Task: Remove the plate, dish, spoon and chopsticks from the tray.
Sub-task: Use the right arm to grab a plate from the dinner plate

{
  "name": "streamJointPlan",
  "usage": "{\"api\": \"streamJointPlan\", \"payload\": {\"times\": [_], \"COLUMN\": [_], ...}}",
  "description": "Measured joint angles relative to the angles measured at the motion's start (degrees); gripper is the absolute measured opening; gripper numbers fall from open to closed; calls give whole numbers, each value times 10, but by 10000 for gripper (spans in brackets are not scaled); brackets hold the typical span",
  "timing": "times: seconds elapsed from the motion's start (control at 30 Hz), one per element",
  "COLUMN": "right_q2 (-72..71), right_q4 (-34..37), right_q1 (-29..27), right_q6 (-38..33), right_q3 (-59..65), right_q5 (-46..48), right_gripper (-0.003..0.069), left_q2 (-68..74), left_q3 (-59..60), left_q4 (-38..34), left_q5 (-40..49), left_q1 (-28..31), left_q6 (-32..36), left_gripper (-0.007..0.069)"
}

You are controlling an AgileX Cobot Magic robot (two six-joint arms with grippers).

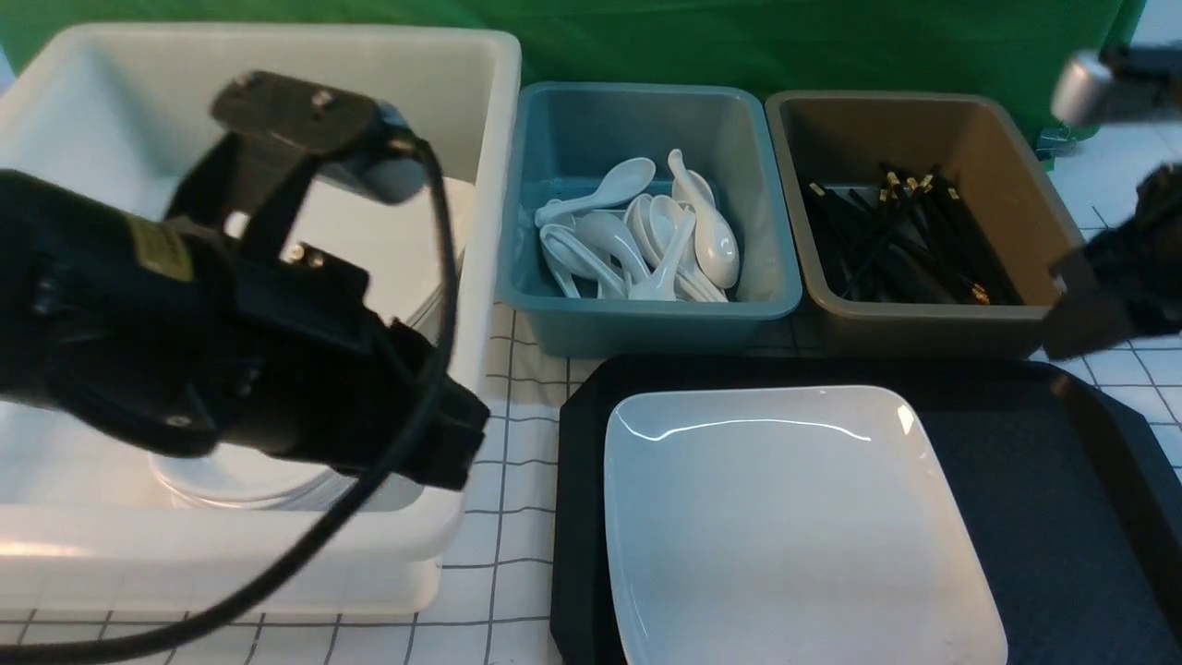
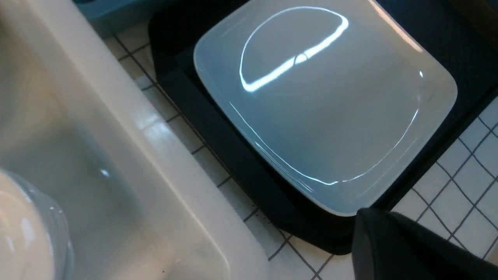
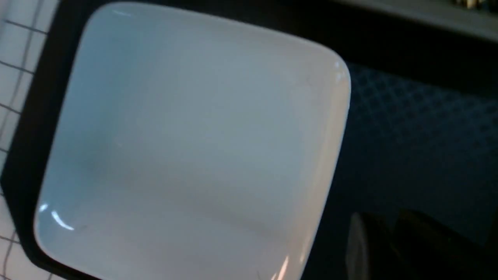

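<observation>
The large white square plate (image 1: 794,526) lies on the left part of the black tray (image 1: 1043,480); nothing else shows on the tray. My left gripper (image 2: 363,217) is shut and empty. It hangs over the white tub's near corner (image 1: 462,443), beside the tray. The right gripper (image 3: 383,233) is a dark blur above the tray's bare right side, next to the plate (image 3: 186,147). Its jaws are too dim to read. Several white spoons (image 1: 646,240) lie in the teal tub. Black chopsticks (image 1: 905,240) fill the brown tub. Stacked round dishes (image 1: 231,480) sit in the white tub.
The white tub (image 1: 480,185) stands at the left, the teal tub (image 1: 646,323) in the middle and the brown tub (image 1: 923,328) at the right, the last two behind the tray. A white checked cloth (image 1: 517,554) covers the table. A green backdrop hangs behind.
</observation>
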Motion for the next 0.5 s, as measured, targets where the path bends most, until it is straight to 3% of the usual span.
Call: {"api": "streamJointPlan", "payload": {"times": [0.03,0.13,0.23,0.3,0.5], "right_q2": [1,34,92,139,235], "right_q4": [3,57,100,118,128], "right_q1": [0,-23,-25,-21,-4], "right_q6": [0,-45,-71,-80,-89], "right_q3": [5,50,48,32,-30], "right_q5": [0,-66,-94,-101,-107], "right_gripper": [168,319,416,451,470], "left_q2": [2,30,42,44,44], "left_q3": [0,0,0,0,0], "left_q4": [0,0,0,0,0], "left_q5": [-1,-12,-17,-22,-29], "left_q1": [0,-11,-11,-11,-11], "left_q6": [0,0,0,0,0], "left_gripper": [-2,-2,-2,-2,-2]}}
